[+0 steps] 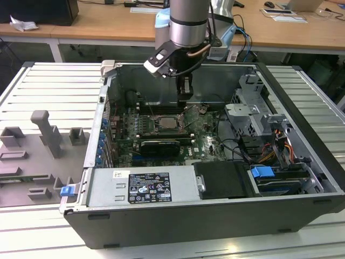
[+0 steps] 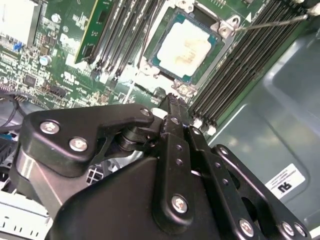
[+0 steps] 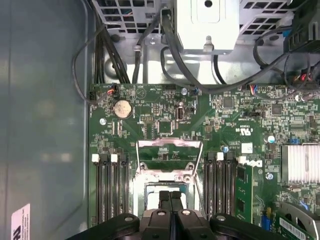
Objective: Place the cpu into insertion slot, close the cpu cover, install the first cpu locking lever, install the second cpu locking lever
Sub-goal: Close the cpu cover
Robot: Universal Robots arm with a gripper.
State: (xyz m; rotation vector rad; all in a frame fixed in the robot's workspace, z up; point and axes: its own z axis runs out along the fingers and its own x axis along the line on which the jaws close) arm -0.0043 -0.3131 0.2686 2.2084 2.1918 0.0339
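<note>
Control: Status on the cpu?

Operator: I see the cpu (image 2: pixel 186 46) lying flat in the insertion slot (image 2: pixel 148 65), pale top up. That puts it near the middle of the motherboard (image 3: pixel 235 115), between the two banks of memory slots (image 3: pixel 107 190). I judge the first step done.

Control: And your pincer?

Operator: My pincer (image 3: pixel 170 196) has its fingers pressed together with nothing between them. It hangs low inside the computer case (image 1: pixel 215 229), over the edge of the slot and close to the cpu cover (image 3: pixel 170 144).

Control: Is the cover down?

Operator: No. The cover stands tipped back off the slot, and I can see the board through its window. A locking lever (image 2: pixel 270 22) sticks out loose from one corner of the slot, unlatched. I take closing the cover to be the step in hand.

Control: What does that call for?

Operator: By my reckoning, a push with the joined tips against the cover's free edge. That should swing it over on its hinge to lie flat, with the frame around the chip's pale top. I would keep the tips off the chip and clear of the loose lever wire, because catching either could shift the cpu or bend the wire. I cannot tell whether the tips touch the cover yet.
</note>
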